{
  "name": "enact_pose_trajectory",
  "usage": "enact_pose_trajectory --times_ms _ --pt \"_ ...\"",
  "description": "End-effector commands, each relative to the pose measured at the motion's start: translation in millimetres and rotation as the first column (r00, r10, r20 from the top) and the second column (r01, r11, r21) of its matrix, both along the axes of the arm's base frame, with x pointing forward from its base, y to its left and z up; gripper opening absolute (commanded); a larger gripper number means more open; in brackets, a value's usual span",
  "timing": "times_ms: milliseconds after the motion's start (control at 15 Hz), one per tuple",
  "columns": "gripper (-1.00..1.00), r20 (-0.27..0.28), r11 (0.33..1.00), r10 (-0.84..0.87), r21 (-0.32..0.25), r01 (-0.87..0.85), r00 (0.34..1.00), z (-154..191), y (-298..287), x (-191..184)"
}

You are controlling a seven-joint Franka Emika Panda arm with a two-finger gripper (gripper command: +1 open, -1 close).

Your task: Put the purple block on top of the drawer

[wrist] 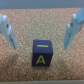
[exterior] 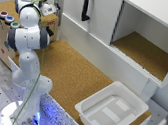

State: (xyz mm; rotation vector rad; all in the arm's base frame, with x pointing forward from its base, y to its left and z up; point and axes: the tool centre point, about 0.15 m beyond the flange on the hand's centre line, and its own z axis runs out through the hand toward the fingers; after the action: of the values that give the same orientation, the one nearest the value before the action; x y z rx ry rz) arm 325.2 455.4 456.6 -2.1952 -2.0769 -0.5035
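On the cork surface, the purple block point(wrist: 42, 53), likely light and rigid, is best gripped across its flat sides by the spread-apart gripper point(wrist: 41, 33).

- You have the purple block point(wrist: 43, 53) sitting on a cork surface in the wrist view — a dark purple cube, upright, with a yellow letter A on the face toward the camera and a short yellow bar on its top face.
- In the exterior view you cannot pick the block out.
- Your drawer point(exterior: 1, 38) is the light wooden box at the exterior view's far left — cork on top, coloured round buttons along one edge, a small black handle on the face toward the cork counter, partly hidden behind the arm.
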Motion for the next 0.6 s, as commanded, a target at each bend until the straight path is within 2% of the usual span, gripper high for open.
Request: enact_pose_trajectory --times_ms 0,67,133,200,333,467,533 --pt "1.0 -0.068 0.999 -0.002 -0.051 -0.001 0.998 9 9 9" --pt "1.0 -0.068 0.999 -0.002 -0.051 -0.001 0.998 9 9 9" --pt "1.0 0.0 1.0 0.0 0.0 0.0 1.0 0 0 0" --pt "1.0 -0.008 0.999 0.019 0.03 -0.019 1.0 5 -13 -5" --pt "1.0 -0.025 0.998 0.049 0.044 -0.048 0.998 14 -35 -14" --pt "1.0 -0.025 0.998 0.053 0.037 -0.052 0.998 23 -51 -23" --pt "1.0 -0.017 0.999 0.049 0.016 -0.048 0.999 29 -54 -28"
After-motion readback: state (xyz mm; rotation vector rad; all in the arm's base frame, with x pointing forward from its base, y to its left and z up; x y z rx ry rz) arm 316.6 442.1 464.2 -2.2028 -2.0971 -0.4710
